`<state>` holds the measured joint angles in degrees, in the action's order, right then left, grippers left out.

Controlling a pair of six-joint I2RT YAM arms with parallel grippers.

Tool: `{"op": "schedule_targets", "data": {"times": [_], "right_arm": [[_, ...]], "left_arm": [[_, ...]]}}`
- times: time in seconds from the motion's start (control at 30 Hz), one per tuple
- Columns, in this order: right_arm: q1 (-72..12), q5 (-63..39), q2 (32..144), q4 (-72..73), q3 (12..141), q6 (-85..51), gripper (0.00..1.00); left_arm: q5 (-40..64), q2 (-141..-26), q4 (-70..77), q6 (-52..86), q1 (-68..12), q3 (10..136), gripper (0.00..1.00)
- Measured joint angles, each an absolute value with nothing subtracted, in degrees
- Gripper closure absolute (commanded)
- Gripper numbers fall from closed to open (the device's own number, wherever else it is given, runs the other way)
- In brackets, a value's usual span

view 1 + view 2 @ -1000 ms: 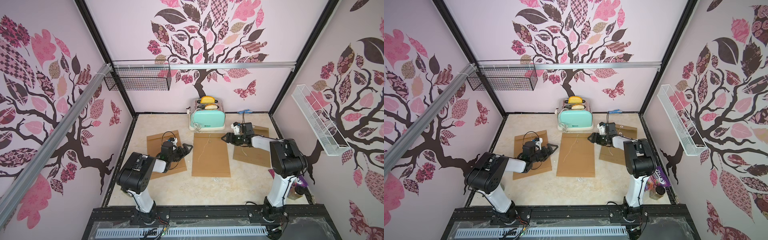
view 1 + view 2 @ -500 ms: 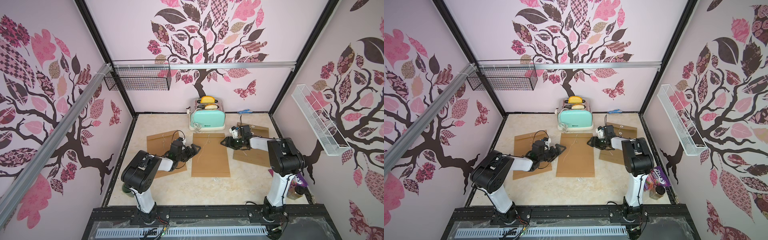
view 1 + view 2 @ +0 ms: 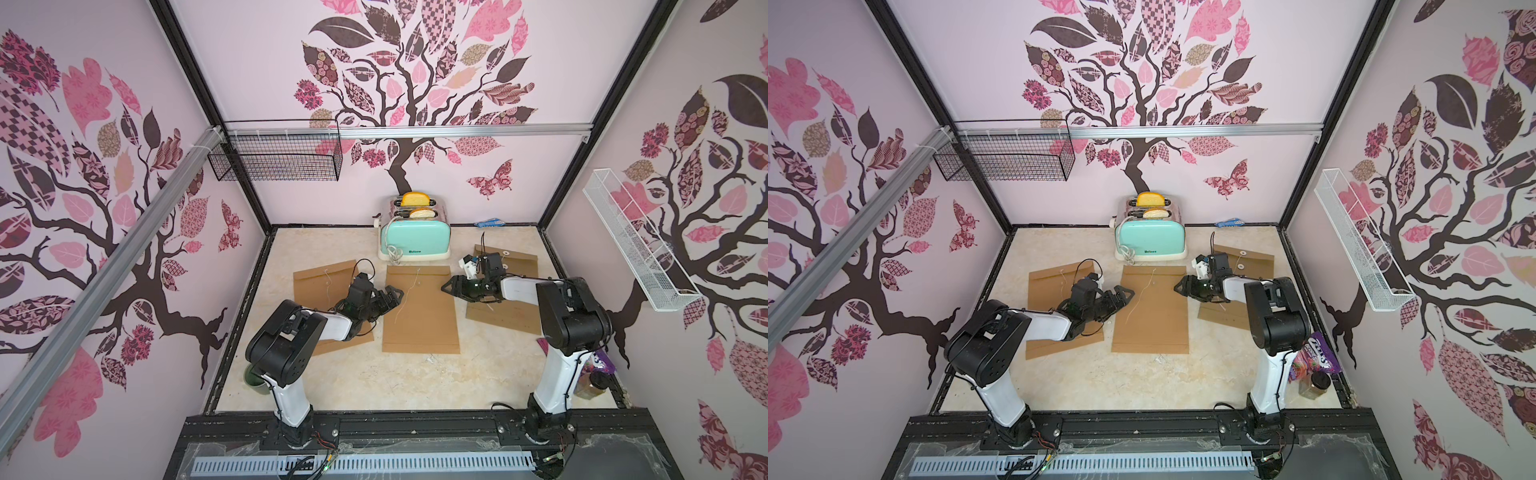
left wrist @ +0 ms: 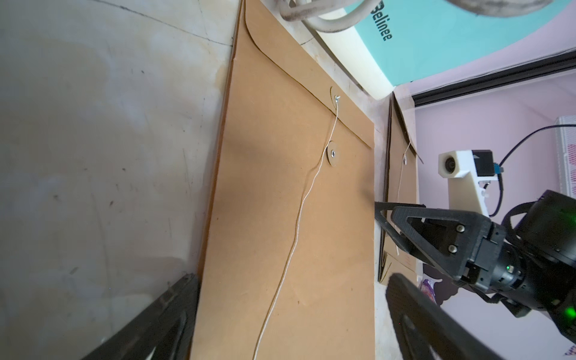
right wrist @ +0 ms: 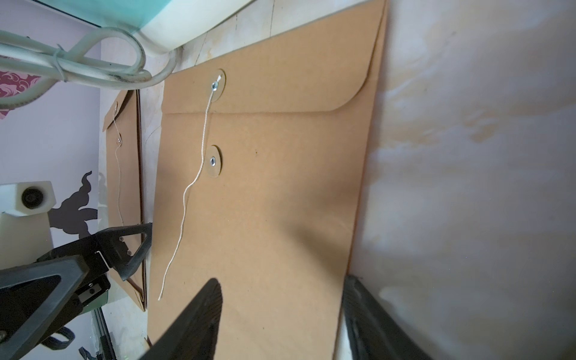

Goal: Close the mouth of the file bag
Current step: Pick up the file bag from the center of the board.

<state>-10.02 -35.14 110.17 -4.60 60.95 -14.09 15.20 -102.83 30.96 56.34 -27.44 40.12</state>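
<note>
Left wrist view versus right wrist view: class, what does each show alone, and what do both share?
Only the left wrist view shows the toaster's Belinee lettering and the right file bag. Only the right wrist view shows the left file bag and the string's loose end. Both show the middle file bag, flap down, string unwound, and the toaster's cord.

You are looking from high above, down at the whole desk (image 3: 332, 386), in both top views. Each wrist camera is looking closely along the middle file bag (image 4: 327, 218), which both are sharing.
</note>
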Motion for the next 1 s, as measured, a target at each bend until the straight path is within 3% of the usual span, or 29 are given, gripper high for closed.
{"op": "schedule_targets", "data": {"times": [0.2, 0.43, 0.57, 0.7, 0.77, 0.9, 0.97, 1.0], "right_arm": [[-9.9, -35.2, 110.2, -4.5, 60.9, -14.1, 0.36], [-9.4, -34.7, 110.2, -4.0, 60.9, -14.0, 0.35], [-9.3, -34.5, 110.2, -3.8, 60.9, -13.9, 0.35], [-9.2, -34.3, 110.1, -3.7, 60.9, -13.9, 0.33], [-9.1, -34.3, 109.7, -3.4, 60.5, -14.0, 0.32], [-7.5, -35.6, 108.2, -3.4, 59.1, -14.9, 0.32], [-6.7, -36.3, 107.9, -3.6, 59.2, -15.3, 0.32], [-6.4, -36.5, 107.9, -3.6, 59.4, -15.4, 0.32]], "left_arm": [[17.5, -104.3, 40.2, 59.0, -27.2, 36.8, 0.08], [22.7, -108.9, 48.0, 60.7, -26.9, 36.4, 0.24], [25.0, -110.4, 48.7, 60.2, -26.9, 36.9, 0.47], [26.0, -109.8, 45.9, 58.3, -26.9, 36.9, 0.48], [26.3, -108.7, 43.6, 57.0, -26.9, 36.9, 0.62], [27.8, -106.8, 41.2, 55.2, -26.9, 36.9, 0.66], [28.8, -106.6, 41.5, 54.5, -26.9, 36.9, 0.8], [29.4, -106.6, 42.1, 54.5, -26.9, 36.9, 0.8]]}}
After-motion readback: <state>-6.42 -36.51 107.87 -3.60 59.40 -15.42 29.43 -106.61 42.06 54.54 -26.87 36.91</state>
